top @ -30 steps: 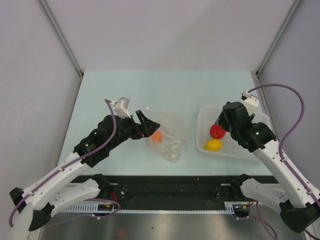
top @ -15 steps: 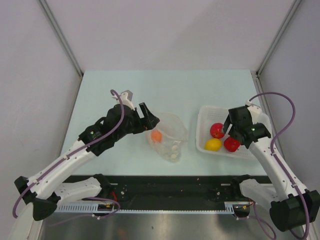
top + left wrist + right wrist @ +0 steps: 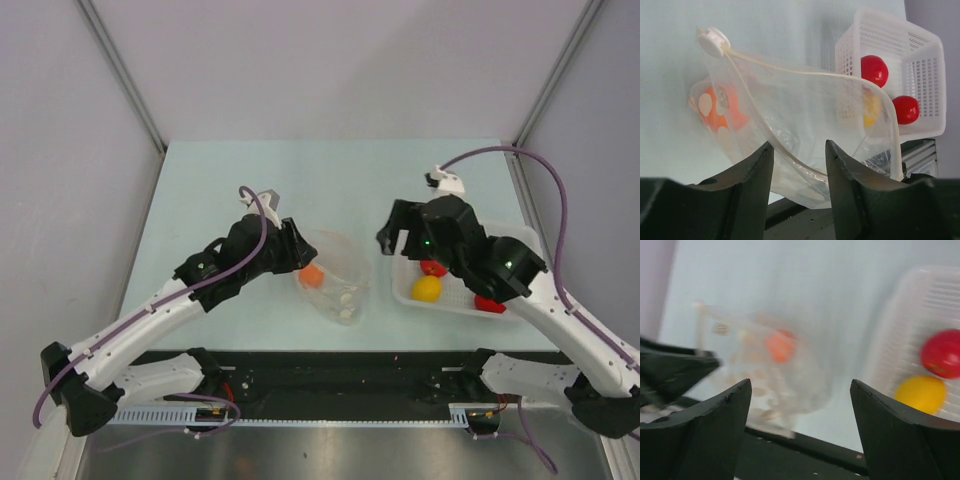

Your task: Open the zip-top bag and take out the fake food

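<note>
The zip-top bag (image 3: 338, 278) lies mid-table with its mouth gaping towards my left arm, its white slider (image 3: 713, 41) at one end of the rim. One orange fake food ball (image 3: 312, 274) (image 3: 722, 112) is still inside it. My left gripper (image 3: 296, 250) (image 3: 799, 165) straddles the bag's near rim; the jaws stand a narrow gap apart and do not pinch the film. My right gripper (image 3: 393, 236) (image 3: 800, 405) hovers wide open between bag and basket, holding nothing. Two red balls (image 3: 433, 267) (image 3: 490, 303) and a yellow one (image 3: 427, 288) lie in the basket.
The white perforated basket (image 3: 410, 232) (image 3: 890, 40) stands right of the bag, near the table's right edge. A black rail (image 3: 330, 372) runs along the near edge just below the bag. The right wrist view is motion-blurred.
The right gripper dropped a red ball into the basket, then swung left out of it towards the bag. The left gripper edged down and its jaws narrowed around the bag's rim.
</note>
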`<state>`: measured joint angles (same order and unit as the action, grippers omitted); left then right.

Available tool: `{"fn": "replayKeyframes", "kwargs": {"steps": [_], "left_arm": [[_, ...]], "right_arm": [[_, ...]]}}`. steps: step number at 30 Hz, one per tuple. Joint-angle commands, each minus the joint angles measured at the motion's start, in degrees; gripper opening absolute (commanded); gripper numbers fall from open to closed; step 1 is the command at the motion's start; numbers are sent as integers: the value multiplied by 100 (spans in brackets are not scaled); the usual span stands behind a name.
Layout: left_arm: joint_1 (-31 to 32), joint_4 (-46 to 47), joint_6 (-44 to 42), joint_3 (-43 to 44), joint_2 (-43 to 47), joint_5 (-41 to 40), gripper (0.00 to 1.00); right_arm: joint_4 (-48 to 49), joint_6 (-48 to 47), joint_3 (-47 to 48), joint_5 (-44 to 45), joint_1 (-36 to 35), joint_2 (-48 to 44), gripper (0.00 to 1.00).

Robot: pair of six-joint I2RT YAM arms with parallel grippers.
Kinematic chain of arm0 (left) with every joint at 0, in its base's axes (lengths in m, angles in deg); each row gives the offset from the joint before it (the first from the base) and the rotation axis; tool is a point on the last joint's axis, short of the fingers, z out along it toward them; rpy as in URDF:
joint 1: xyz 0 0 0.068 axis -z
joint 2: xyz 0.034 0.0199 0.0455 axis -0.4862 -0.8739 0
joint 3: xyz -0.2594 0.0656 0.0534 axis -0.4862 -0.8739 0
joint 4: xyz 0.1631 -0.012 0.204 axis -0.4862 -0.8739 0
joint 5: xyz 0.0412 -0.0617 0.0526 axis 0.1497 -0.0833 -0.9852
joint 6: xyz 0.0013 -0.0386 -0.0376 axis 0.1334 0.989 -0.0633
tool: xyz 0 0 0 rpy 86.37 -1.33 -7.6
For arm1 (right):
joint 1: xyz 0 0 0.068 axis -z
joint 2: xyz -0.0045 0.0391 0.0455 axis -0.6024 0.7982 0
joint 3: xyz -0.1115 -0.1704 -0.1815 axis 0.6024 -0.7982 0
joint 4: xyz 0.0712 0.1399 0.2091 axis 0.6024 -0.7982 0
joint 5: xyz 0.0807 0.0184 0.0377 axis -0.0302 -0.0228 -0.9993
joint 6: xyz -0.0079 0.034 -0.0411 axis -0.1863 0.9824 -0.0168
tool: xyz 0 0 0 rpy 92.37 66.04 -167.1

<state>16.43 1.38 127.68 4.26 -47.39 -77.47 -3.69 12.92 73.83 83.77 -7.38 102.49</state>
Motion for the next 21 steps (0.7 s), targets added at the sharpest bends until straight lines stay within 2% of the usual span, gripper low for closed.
{"fn": "replayKeyframes", "kwargs": {"steps": [1, 3, 5, 6, 7, 10, 13, 21], "left_arm": [[1, 408, -263, -156, 317, 126, 49], [1, 451, -324, -200, 387, 170, 47], [1, 434, -350, -226, 457, 205, 46], [1, 425, -359, -244, 492, 205, 45], [1, 443, -359, -253, 554, 205, 44], [1, 487, -394, -375, 755, 214, 40], [1, 566, -403, -463, 879, 231, 35], [1, 636, -500, -551, 845, 345, 20]], "right_arm": [[220, 401, 1244, 370, -1301, 1045, 81], [167, 437, 1624, 477, -1629, 1432, 75], [71, 647, 2089, 635, -1946, 1969, 64], [27, 752, 2214, 627, -1973, 2153, 58], [-17, 875, 2284, 679, -1991, 2390, 45], [166, 1342, 2110, 785, -2053, 2550, 26], [518, 1491, 1767, 847, -1991, 2594, 18], [738, 1440, 1486, 619, -1719, 2866, 14]]}}
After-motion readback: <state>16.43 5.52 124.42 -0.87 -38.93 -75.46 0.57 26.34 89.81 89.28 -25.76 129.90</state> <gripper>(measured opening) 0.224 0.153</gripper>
